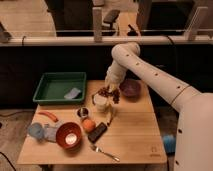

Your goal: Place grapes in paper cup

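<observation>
Claw (111, 89) at grapes (105, 92) — just above paper cup (100, 104).

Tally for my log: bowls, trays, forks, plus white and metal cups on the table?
Bowls: 2 (orange bowl, purple bowl)
Cups: 2 (paper cup, metal cup)
Trays: 1 (green tray)
Forks: 1 (fork)
Total: 6
Gripper by the grapes, above the paper cup.

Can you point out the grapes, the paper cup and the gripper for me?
grapes (107, 92): camera view, middle of the dark bunch, right above the cup.
paper cup (100, 106): camera view, its white side wall.
gripper (112, 86): camera view, the arm's tip, just above the grapes.
</observation>
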